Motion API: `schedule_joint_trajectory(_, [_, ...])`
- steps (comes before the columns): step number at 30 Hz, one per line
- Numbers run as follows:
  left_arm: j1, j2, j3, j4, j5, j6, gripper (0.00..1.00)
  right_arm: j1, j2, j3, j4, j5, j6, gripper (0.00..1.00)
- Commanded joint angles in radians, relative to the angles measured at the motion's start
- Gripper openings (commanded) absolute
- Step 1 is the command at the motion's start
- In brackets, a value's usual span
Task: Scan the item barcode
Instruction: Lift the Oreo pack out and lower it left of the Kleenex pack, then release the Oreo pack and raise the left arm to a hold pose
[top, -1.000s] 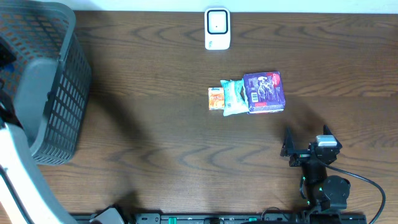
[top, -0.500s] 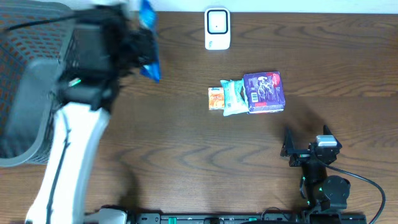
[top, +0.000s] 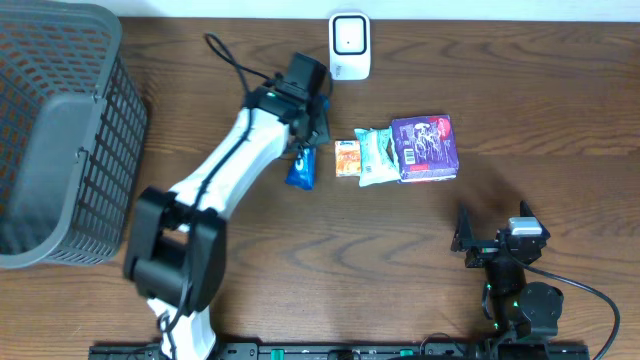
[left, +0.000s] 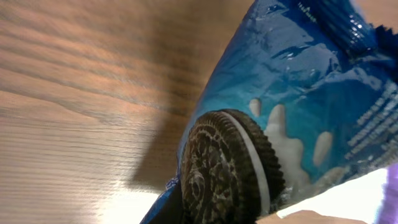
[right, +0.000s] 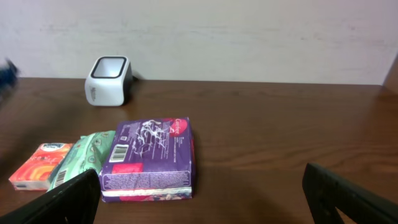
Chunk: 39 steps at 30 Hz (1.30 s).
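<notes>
My left gripper (top: 307, 132) is shut on a blue cookie packet (top: 300, 168), which it holds just left of a row of items in the middle of the table. In the left wrist view the packet (left: 286, 106) fills the right half of the frame, showing a printed cookie, close above the wood; the fingers are hidden. The white barcode scanner (top: 349, 46) stands at the back edge, just right of the left wrist. My right gripper (top: 488, 236) stands open near the front right, its fingers (right: 59, 202) empty and pointing at the purple pack (right: 149, 158).
An orange packet (top: 347, 158), a green packet (top: 377, 156) and the purple pack (top: 425, 148) lie side by side below the scanner (right: 109, 73). A grey mesh basket (top: 60, 130) fills the far left.
The left arm swung out of the basket and across to the table's middle, carrying the blue packet down beside the orange packet. The right arm stayed still.
</notes>
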Motion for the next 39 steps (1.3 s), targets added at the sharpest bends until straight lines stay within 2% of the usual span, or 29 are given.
schedule_joint_trajectory(1, [-0.008,0.036,0.004,0.003,-0.043,-0.039,0.3,-0.004,-0.005,-0.003,-0.002,0.009,0.014,0.99])
schedule_joint_trajectory(2, [-0.008,0.039,0.004,0.003,-0.043,-0.039,0.48,-0.004,-0.005,-0.003,-0.002,0.009,0.014,0.99])
schedule_joint_trajectory(3, [-0.008,0.039,0.005,0.005,-0.044,-0.031,0.57,-0.004,-0.005,-0.003,-0.002,0.009,0.014,0.99])
schedule_joint_trajectory(4, [-0.003,0.033,0.01,0.012,-0.048,-0.006,0.75,-0.004,-0.005,-0.003,-0.002,0.009,0.014,0.99])
schedule_joint_trajectory(8, [0.023,-0.014,0.045,0.006,-0.05,0.055,0.76,-0.004,-0.005,-0.003,-0.002,0.009,0.014,0.99])
schedule_joint_trajectory(13, [0.087,-0.17,0.063,-0.002,-0.05,0.106,0.76,-0.004,-0.005,-0.003,-0.002,0.009,0.014,0.99])
schedule_joint_trajectory(15, [0.122,-0.241,0.063,-0.019,-0.05,0.135,0.83,-0.004,-0.005,-0.003,-0.002,0.009,0.014,0.99])
schedule_joint_trajectory(17, [0.16,-0.311,0.063,-0.044,-0.05,0.159,0.87,-0.004,-0.005,-0.003,-0.002,0.009,0.014,0.99])
schedule_joint_trajectory(18, [0.193,-0.362,0.063,-0.073,-0.05,0.169,0.93,-0.004,-0.005,-0.003,-0.002,0.009,0.014,0.99])
schedule_joint_trajectory(24, [0.291,-0.491,0.063,-0.2,-0.05,0.169,0.95,-0.004,-0.005,-0.003,-0.002,0.009,0.014,0.99])
schedule_joint_trajectory(26, [0.309,-0.513,0.063,-0.253,-0.05,0.169,0.98,-0.004,-0.005,-0.003,-0.002,0.009,0.014,0.99])
schedule_joint_trajectory(36, [0.313,-0.517,0.061,-0.41,-0.05,0.169,0.98,-0.004,-0.005,-0.003,-0.002,0.009,0.014,0.99])
schedule_joint_trajectory(39, [0.313,-0.517,0.061,-0.42,-0.05,0.169,0.98,-0.004,-0.005,-0.003,-0.002,0.009,0.014,0.99])
